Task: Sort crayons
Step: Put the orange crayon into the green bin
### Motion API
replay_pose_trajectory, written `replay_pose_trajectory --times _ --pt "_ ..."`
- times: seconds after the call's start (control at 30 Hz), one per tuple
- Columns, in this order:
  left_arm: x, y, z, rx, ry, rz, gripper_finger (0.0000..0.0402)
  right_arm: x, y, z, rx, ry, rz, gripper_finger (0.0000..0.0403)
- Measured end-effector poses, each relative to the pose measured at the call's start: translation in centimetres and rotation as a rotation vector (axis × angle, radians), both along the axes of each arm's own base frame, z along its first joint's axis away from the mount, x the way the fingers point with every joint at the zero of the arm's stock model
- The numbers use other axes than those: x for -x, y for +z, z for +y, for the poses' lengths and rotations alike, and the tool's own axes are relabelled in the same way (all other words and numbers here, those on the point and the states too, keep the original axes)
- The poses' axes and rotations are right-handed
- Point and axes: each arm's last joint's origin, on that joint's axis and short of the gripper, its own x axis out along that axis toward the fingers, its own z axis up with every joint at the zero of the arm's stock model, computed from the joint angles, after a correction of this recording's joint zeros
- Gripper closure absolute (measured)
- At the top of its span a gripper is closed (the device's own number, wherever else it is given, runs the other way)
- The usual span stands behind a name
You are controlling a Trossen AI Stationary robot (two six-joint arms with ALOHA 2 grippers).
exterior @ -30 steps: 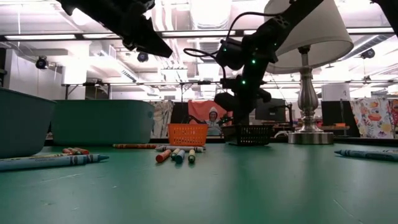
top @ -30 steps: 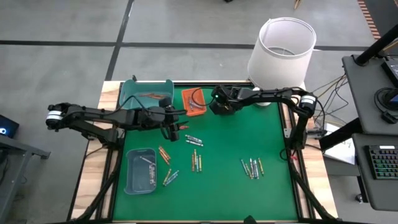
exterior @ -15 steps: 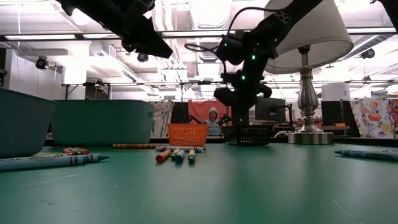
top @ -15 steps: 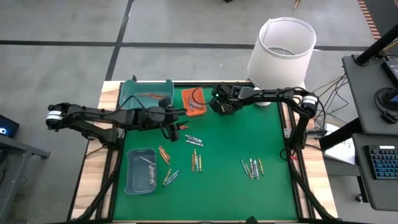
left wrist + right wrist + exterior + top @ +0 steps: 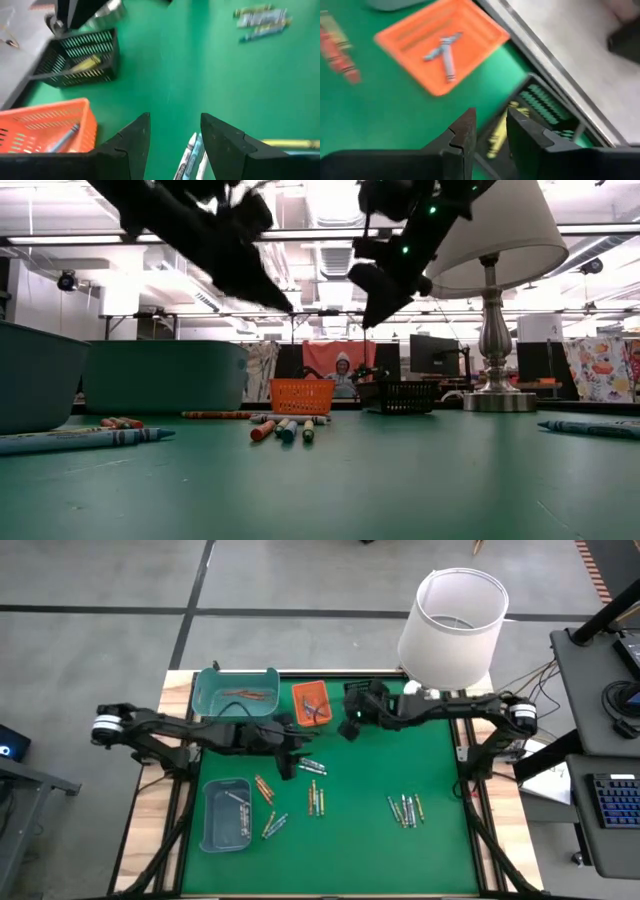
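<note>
Lifted off the black tray (image 5: pixel 540 107), right gripper (image 5: pixel 490 131) hangs above it, fingers parted, seemingly empty; left gripper (image 5: pixel 172 131) gapes over crayons (image 5: pixel 192 159).

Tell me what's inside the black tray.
The black tray holds two yellow crayons, also visible in the right wrist view. Its far corner is hidden by its mesh wall, so anything more there cannot be seen.

3 trays sit along the worktop's (image 5: pixel 440 860) 12 o'clock edge, another tray (image 5: pixel 225 813) at 8, loose crayons (image 5: pixel 405 809) toward 4.
</note>
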Motion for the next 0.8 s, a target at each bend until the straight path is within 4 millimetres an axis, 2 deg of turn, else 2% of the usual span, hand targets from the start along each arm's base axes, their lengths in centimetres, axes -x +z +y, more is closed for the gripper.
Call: replay_pose_trajectory --times 0.23,0.43,0.63,0.8 --pt "-1.1 -3.7 -0.1 0.008 -0.07 0.156 0.0244 -0.1 -1.3 3.6 0.024 0.121 -0.101 0.0326" --pt "-0.4 -6.0 -0.7 0.132 -0.173 0.342 0.0244 -0.2 -2.0 4.4 0.058 0.175 -0.129 0.033" --pt "0.6 -6.5 -1.0 0.26 -0.135 0.502 0.0244 -0.3 -1.7 4.4 0.058 0.173 -0.137 0.0329" --pt "1.3 -5.1 -1.2 0.291 -0.16 0.677 0.0244 -0.6 -1.1 4.4 0.062 0.176 -0.153 0.0332"
